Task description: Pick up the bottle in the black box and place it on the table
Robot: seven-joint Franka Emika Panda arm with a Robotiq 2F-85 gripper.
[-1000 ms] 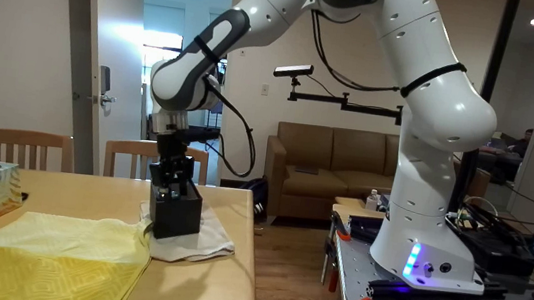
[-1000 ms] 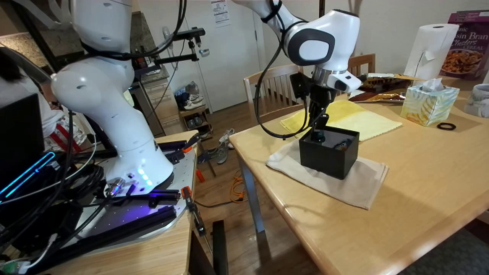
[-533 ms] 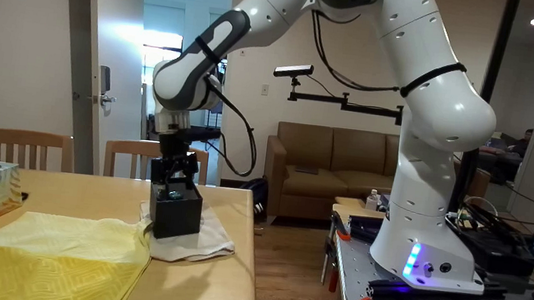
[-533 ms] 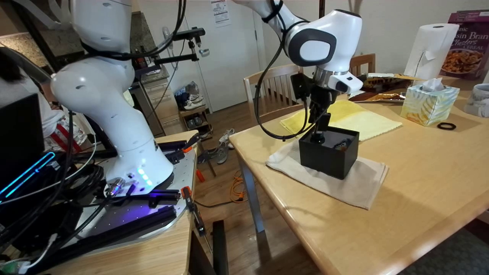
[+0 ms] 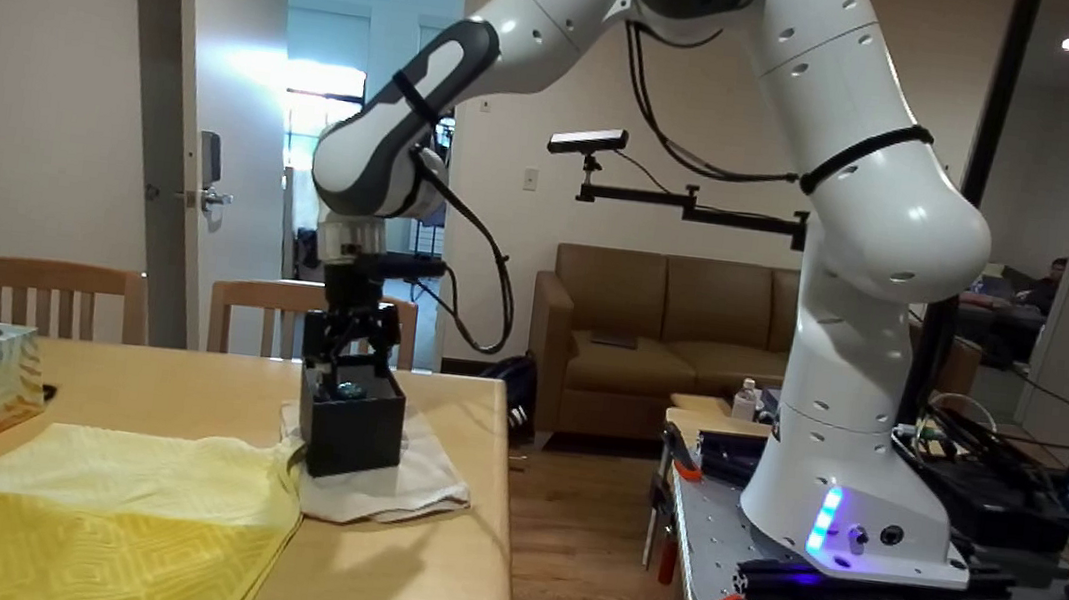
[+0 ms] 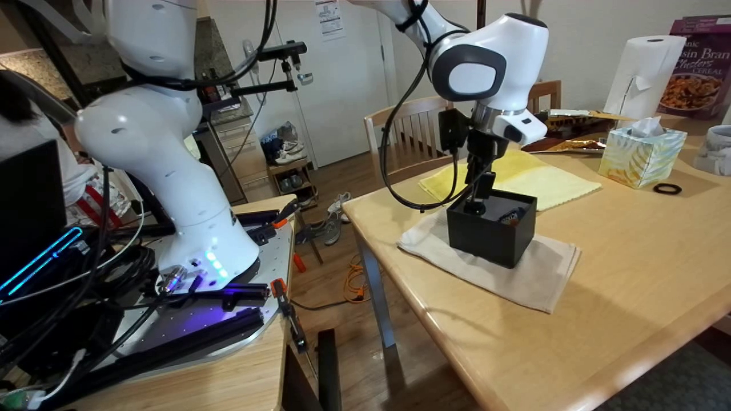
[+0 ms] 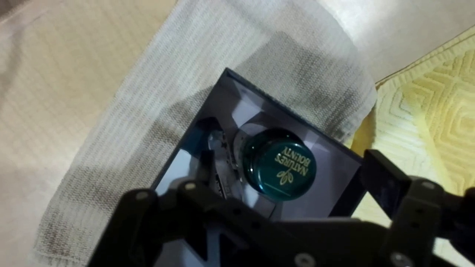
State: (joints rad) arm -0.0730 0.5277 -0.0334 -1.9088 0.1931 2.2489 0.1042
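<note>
The bottle stands in the black box (image 5: pixel 355 446); its dark green cap (image 7: pixel 287 170) faces the wrist camera, its lower part hidden. The cap shows in both exterior views (image 5: pixel 349 391) (image 6: pixel 476 206). The box also shows in an exterior view (image 6: pixel 480 238) and in the wrist view by its rim (image 7: pixel 297 118). My gripper (image 7: pixel 291 163) is open and empty over the box. One finger (image 7: pixel 206 165) overlaps the box inside, the other (image 7: pixel 384 181) the rim's corner. In the exterior views the gripper (image 5: pixel 353 360) is low at the box's opening. The table (image 6: pixel 634 274) is light wood.
A labelled item (image 6: pixel 512 216) shares the box with the bottle. The box stands on a beige cloth (image 5: pixel 417 490). A yellow cloth (image 5: pixel 108 513) lies beside it. A tissue box (image 6: pixel 642 157), a black ring (image 6: pixel 667 189) and a paper towel roll (image 6: pixel 642 80) stand farther along the table.
The gripper has shifted slightly toward the robot base and up. Its fingers now show clearly apart, with the bottle's cap in view between them. The box has not moved.
</note>
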